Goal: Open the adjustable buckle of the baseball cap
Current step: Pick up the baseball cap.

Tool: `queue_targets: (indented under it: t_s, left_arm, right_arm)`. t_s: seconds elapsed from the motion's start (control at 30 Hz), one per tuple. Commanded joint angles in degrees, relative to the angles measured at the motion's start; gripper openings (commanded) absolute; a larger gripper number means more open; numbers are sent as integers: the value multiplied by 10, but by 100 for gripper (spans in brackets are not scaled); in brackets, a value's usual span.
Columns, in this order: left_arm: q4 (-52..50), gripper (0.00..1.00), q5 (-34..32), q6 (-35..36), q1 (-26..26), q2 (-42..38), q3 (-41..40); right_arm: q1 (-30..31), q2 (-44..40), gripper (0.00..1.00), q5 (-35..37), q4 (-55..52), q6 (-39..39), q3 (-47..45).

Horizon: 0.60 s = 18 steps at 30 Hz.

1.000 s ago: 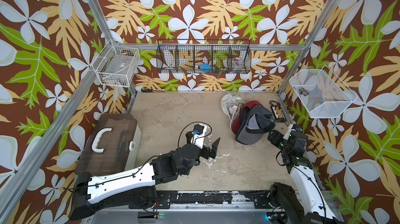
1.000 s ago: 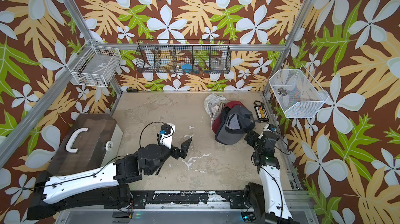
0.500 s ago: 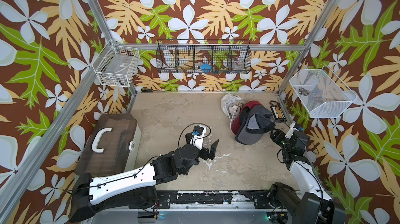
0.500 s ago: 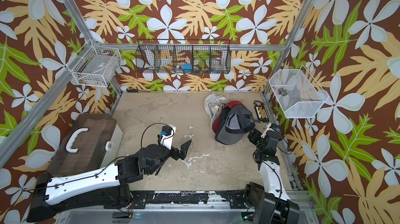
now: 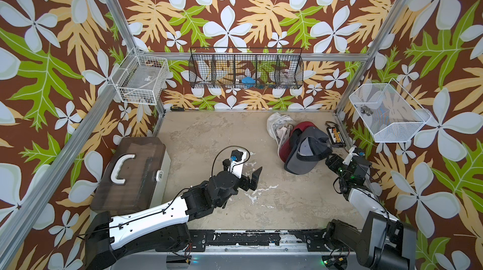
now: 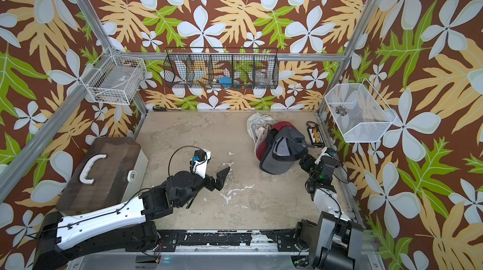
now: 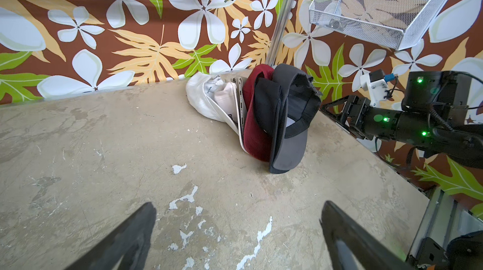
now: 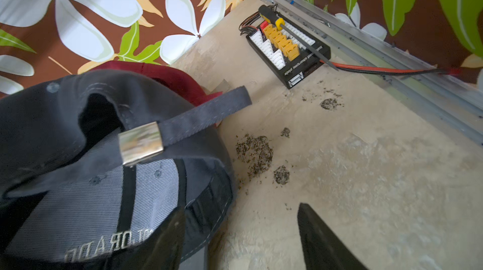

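My right claw (image 8: pixel 240 208) is spread, pinching nothing, one finger over the brim of the grey cap (image 8: pixel 78 190), which lies at the far right of the surface (image 8: pixel 366 177) against a red cap (image 8: pixel 167 72). Its metal buckle (image 8: pixel 141 143) sits just ahead, strap (image 8: pixel 203 114) threaded through. I judge this the approach; next I must reach and nip that buckle. My left claw (image 7: pixel 238 203) hangs spread, well apart, mid-surface.

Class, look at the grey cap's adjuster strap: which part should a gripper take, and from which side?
Take the loose strap tail beyond the metal buckle, from the connector board side. It juts out flat, clear of the cap there, so the open right gripper nearby could likely pinch it.
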Motion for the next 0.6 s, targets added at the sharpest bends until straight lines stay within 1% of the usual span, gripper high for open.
queue_targets:
  t_s: [0.0, 0.27, 0.57]
  left_arm:
    - [20, 100, 15, -1, 5, 2, 0]
    - [26, 100, 21, 4, 17, 8, -3]
    - [38, 100, 42, 6, 38, 7, -14]
  right_arm:
    - [0, 23, 73, 14, 36, -1, 9]
    - [0, 92, 74, -12, 83, 16, 27]
    - [1, 169, 70, -39, 168, 40, 41]
